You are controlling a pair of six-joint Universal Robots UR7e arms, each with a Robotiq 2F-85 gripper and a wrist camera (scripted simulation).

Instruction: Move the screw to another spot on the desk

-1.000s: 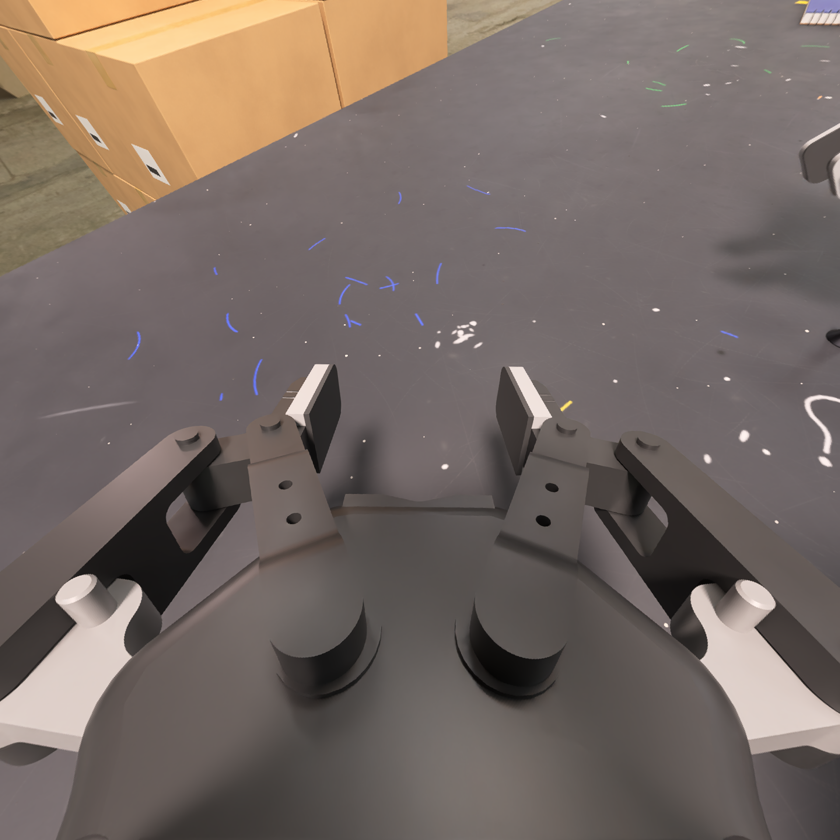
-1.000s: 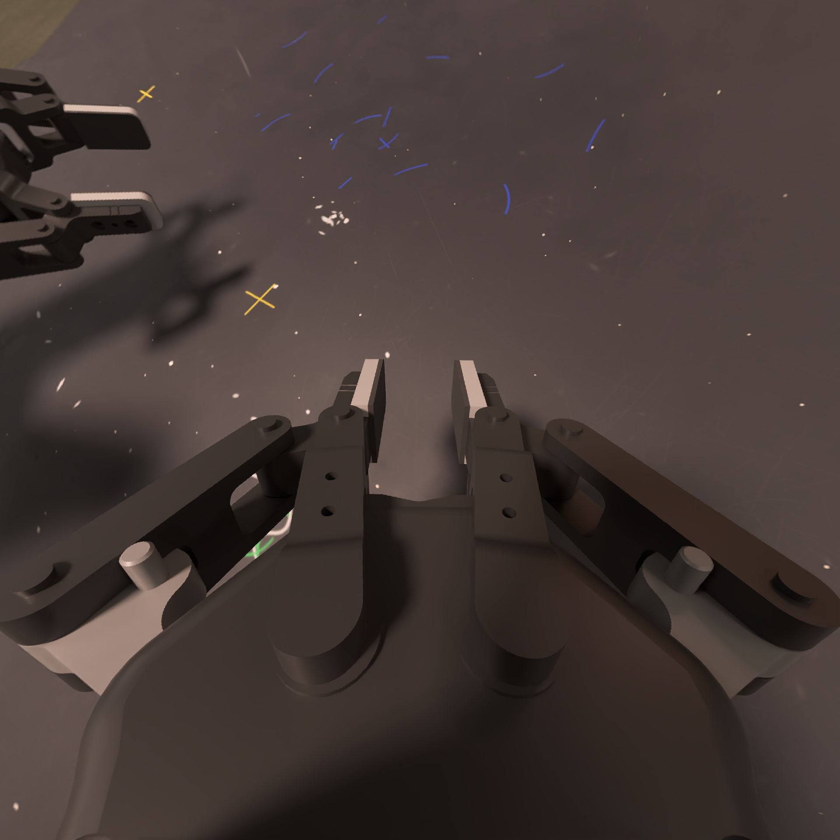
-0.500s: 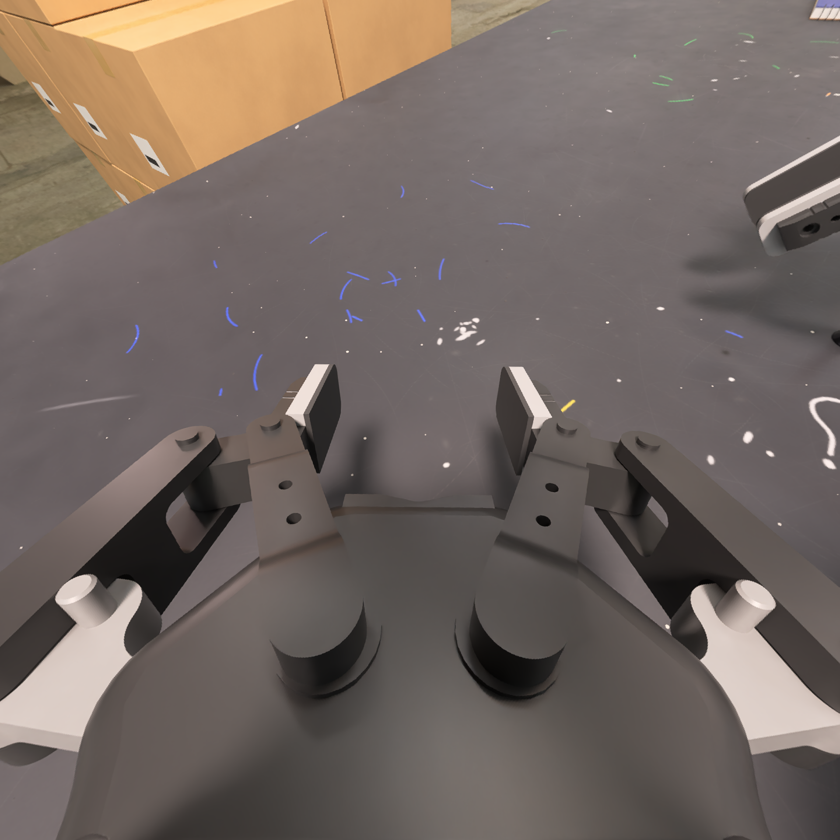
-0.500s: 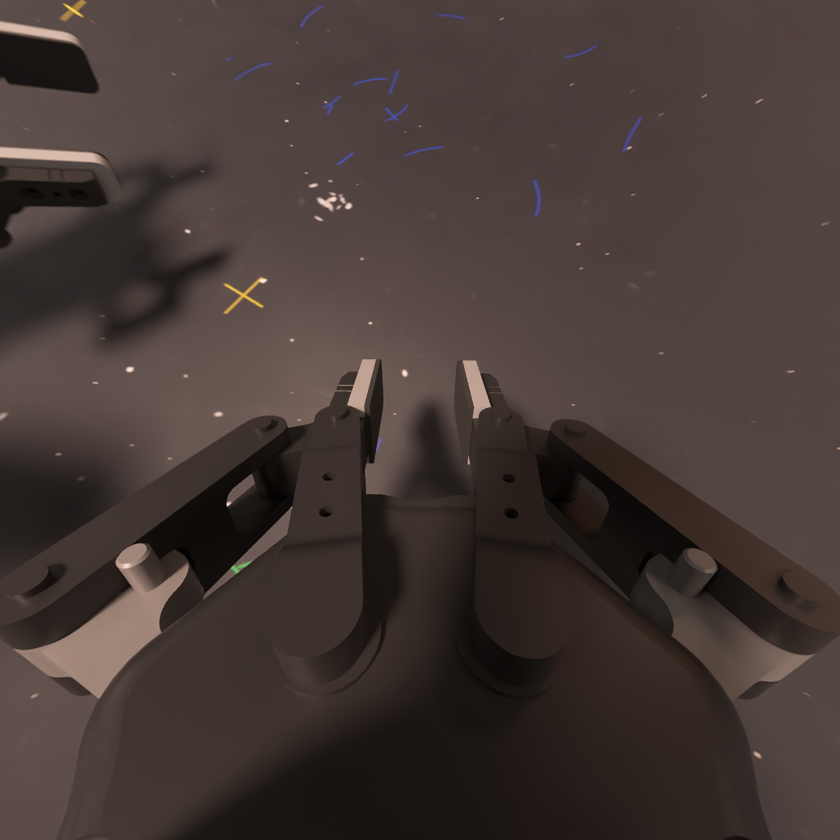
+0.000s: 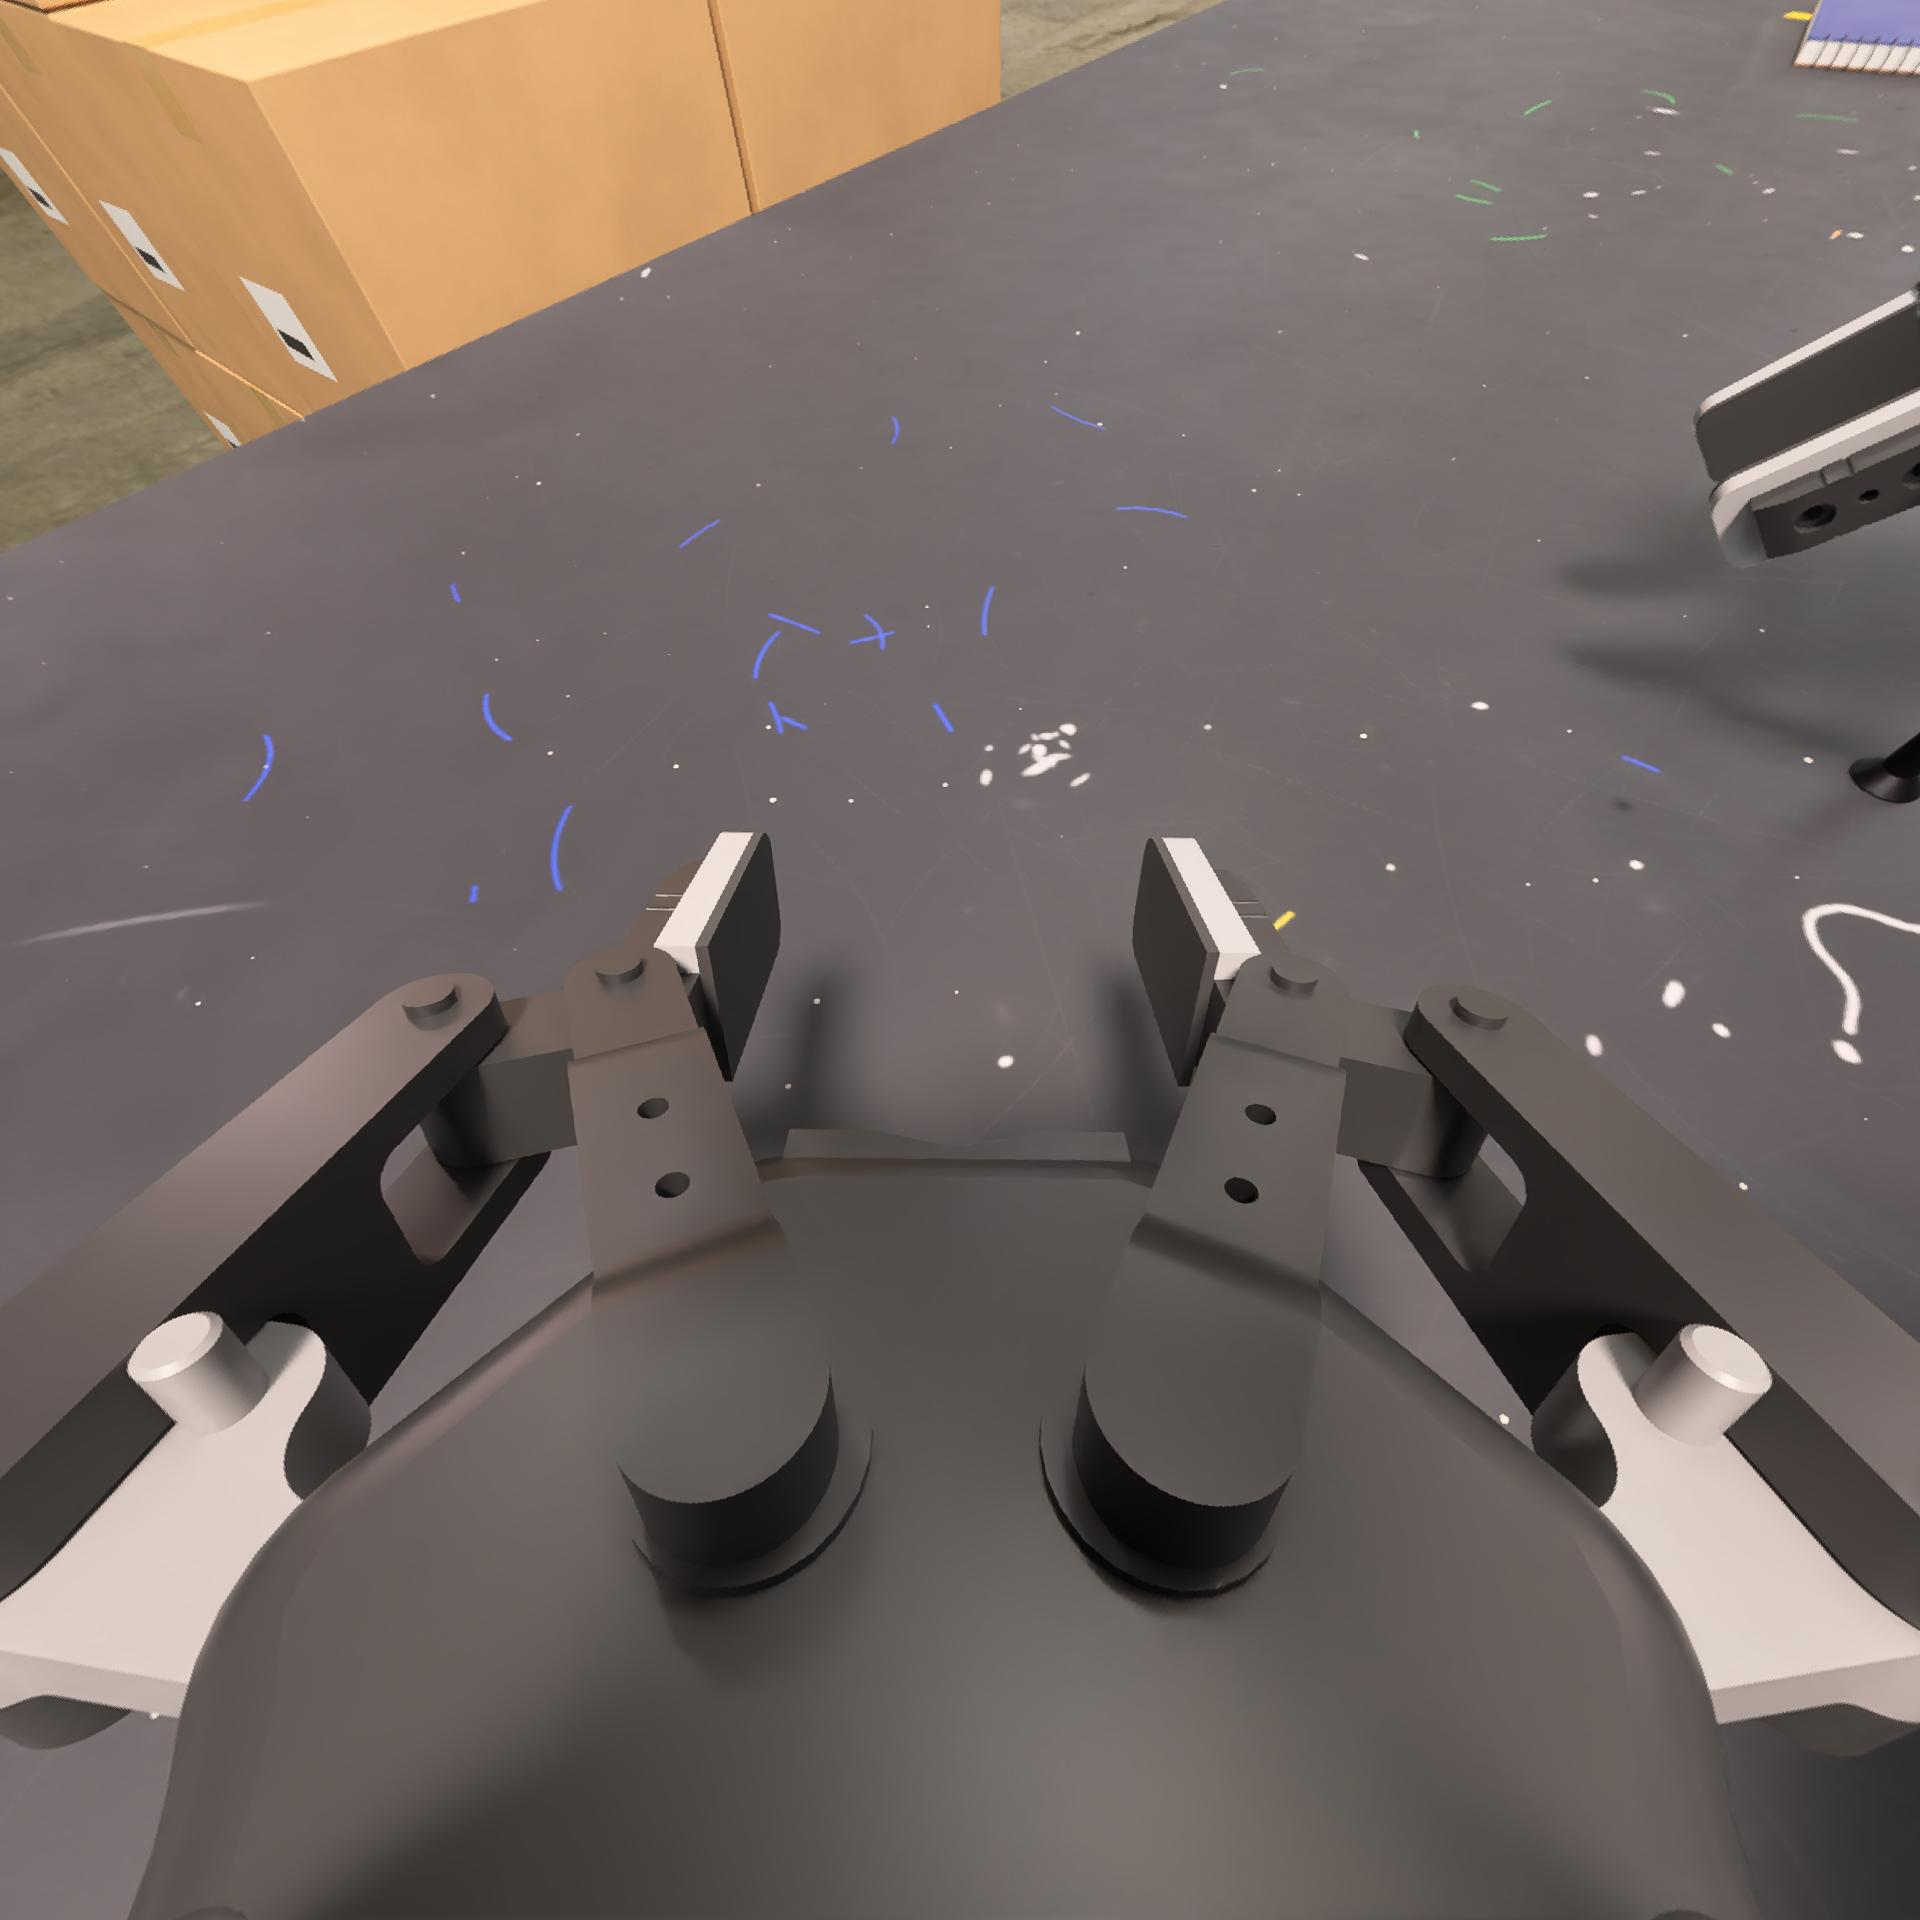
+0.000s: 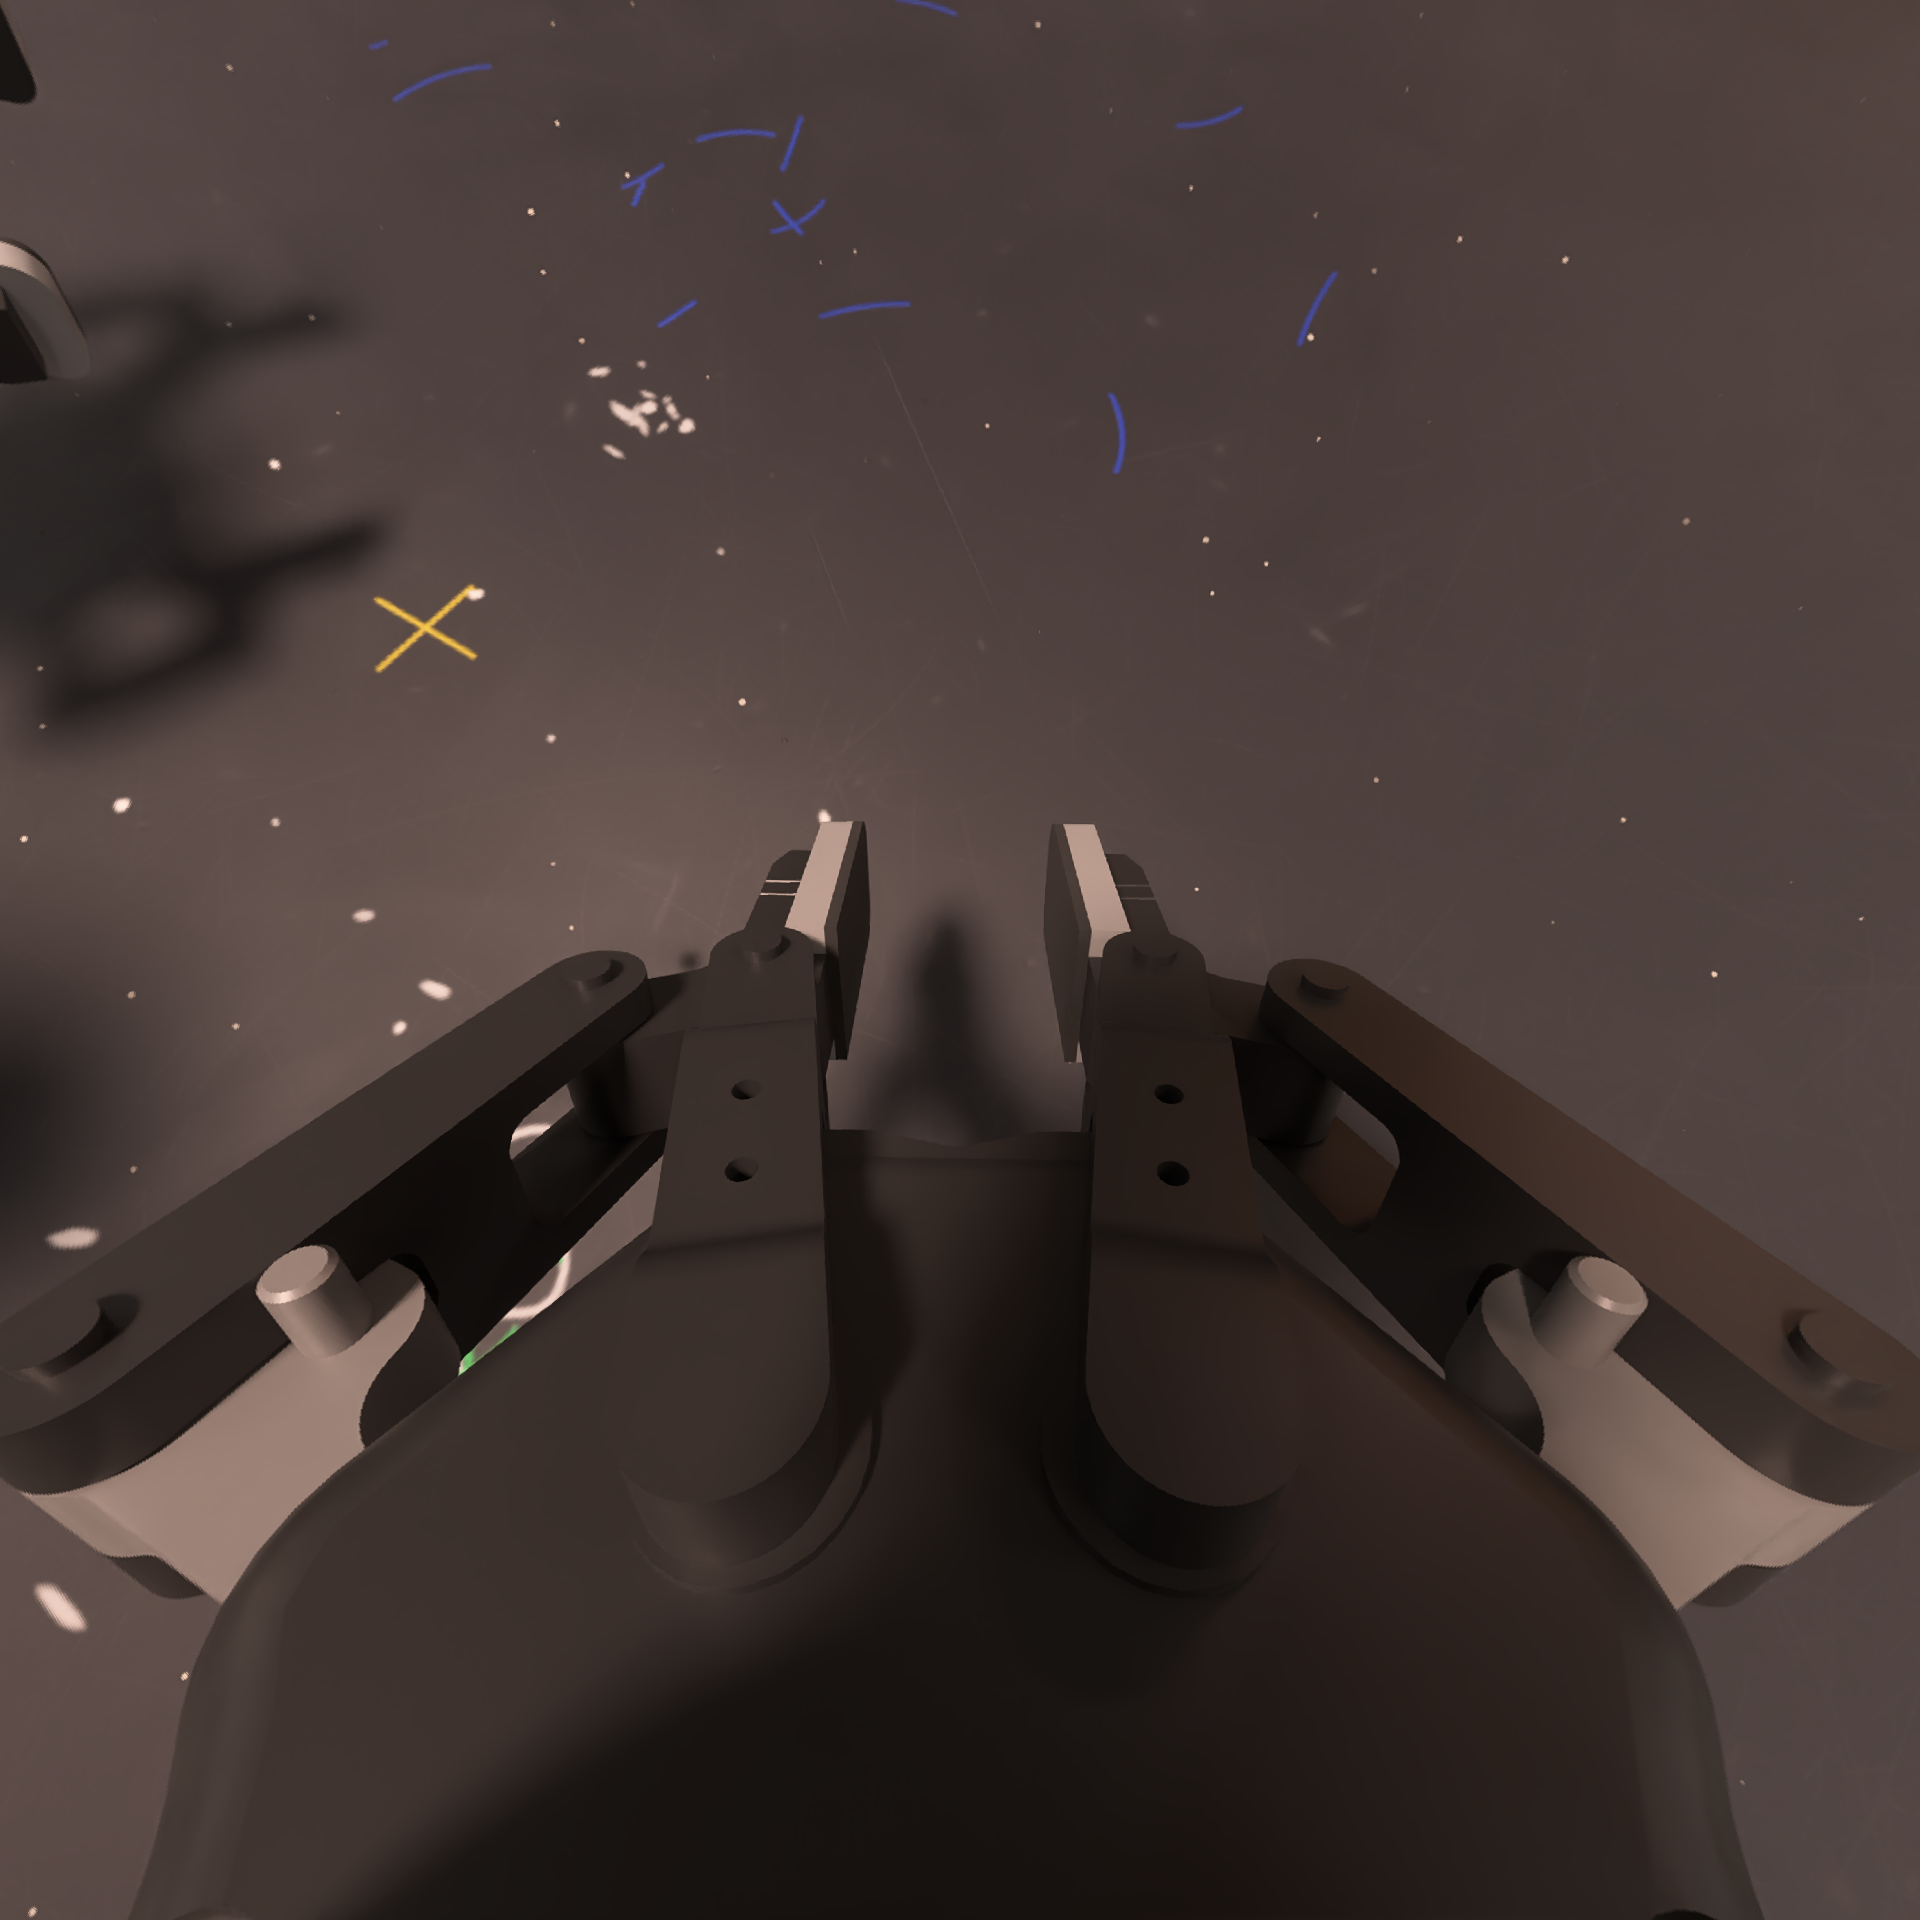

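The screw (image 5: 1889, 781) is small and black. It shows only at the right edge of the left wrist view, with its flared end on the dark desk (image 5: 1247, 343) and its shank cut off by the frame. My left gripper (image 5: 956, 925) is open and empty, hovering over the desk to the left of the screw. My right gripper (image 6: 956, 914) has its fingers parted by a narrow gap with nothing between them. Its fingers (image 5: 1818, 468) also show in the left wrist view, above the screw. The screw is not visible in the right wrist view.
Cardboard boxes (image 5: 468, 156) stand beyond the desk's far left edge. A blue and white striped object (image 5: 1870, 47) lies at the far right corner. A yellow cross mark (image 6: 426, 629) is on the desk. A left fingertip (image 6: 26, 312) shows at the left edge of the right wrist view.
My right gripper's fingers have come further into the left wrist view from the right. In the right wrist view the left gripper has slid almost out of frame. The screw and left gripper have not moved.
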